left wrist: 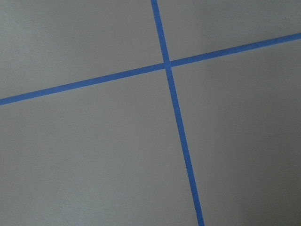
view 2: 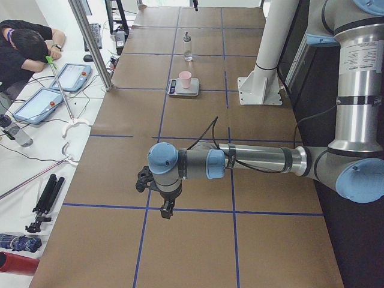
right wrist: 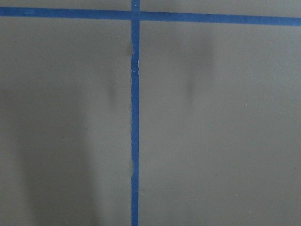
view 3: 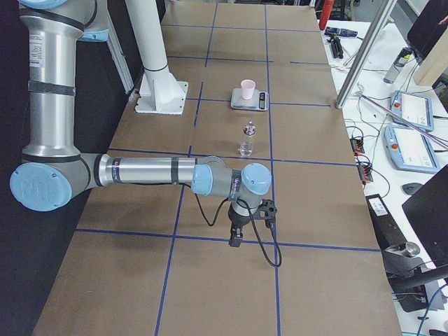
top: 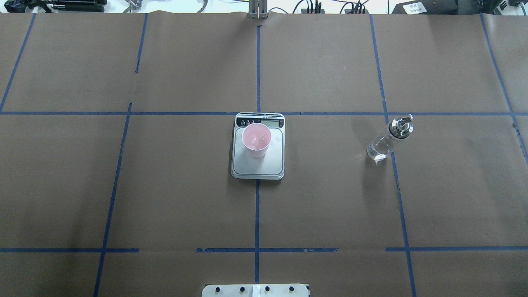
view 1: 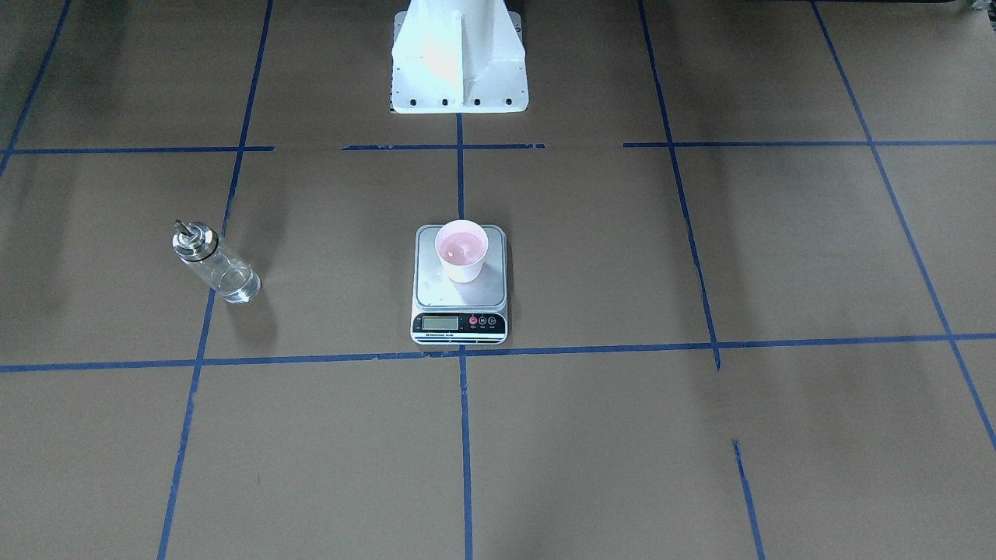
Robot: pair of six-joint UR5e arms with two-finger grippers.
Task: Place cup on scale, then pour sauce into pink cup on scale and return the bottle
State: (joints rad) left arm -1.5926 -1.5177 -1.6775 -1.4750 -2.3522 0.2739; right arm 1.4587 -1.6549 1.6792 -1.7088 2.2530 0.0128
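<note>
Though neither arm was near the work, the job looked all but finished. Over the brown table (top: pixel 123 185), the left arm (view 2: pixel 252 159) and right arm (view 3: pixel 140 171) hung above bare paper at opposite ends, well apart from everything. Both the left gripper (view 2: pixel 166 211) and right gripper (view 3: pixel 235 240) had their fingers apart. The scale (top: pixel 264 167) sat at centre, with the bottle (top: pixel 385 140) upright well to its right. The cup (top: pixel 256 140) stood on the platform toward the display end, its inside glinting as if wet, so the pour was probably done.
</note>
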